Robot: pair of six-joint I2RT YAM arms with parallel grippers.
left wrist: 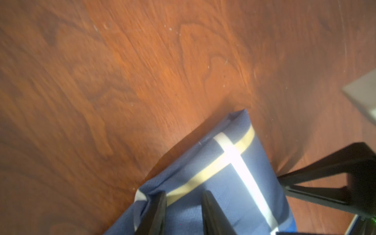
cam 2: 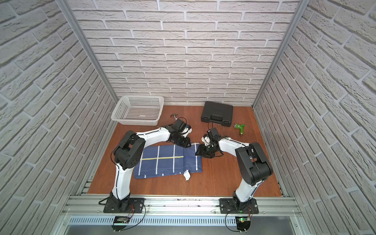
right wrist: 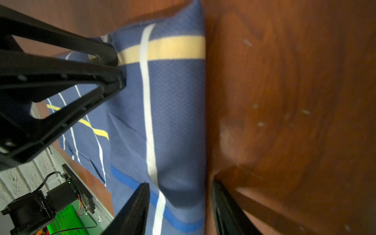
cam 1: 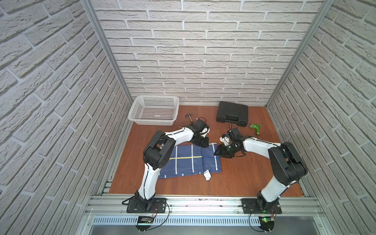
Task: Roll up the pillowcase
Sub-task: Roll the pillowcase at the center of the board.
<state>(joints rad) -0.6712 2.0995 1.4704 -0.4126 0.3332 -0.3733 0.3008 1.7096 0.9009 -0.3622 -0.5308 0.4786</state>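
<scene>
The pillowcase (cam 1: 189, 162) (cam 2: 166, 160), navy with white stripes and a yellow cross stripe, lies flat on the wooden table, its right end folded over. A white care tag (cam 1: 207, 175) sticks out at its near edge. My left gripper (cam 1: 202, 144) (left wrist: 184, 193) sits at the cloth's far edge, shut on a bunched fold of the pillowcase (left wrist: 223, 183). My right gripper (cam 1: 216, 153) (right wrist: 180, 183) stands open across the folded right edge. One of its fingers is over the pillowcase (right wrist: 173, 101) and the other over bare wood.
A white basket (cam 1: 154, 110) stands at the back left and a black case (cam 1: 233, 115) at the back right. A small hammer (cam 1: 189, 118) lies behind my left wrist. A green nozzle (cam 1: 256, 128) lies at the right.
</scene>
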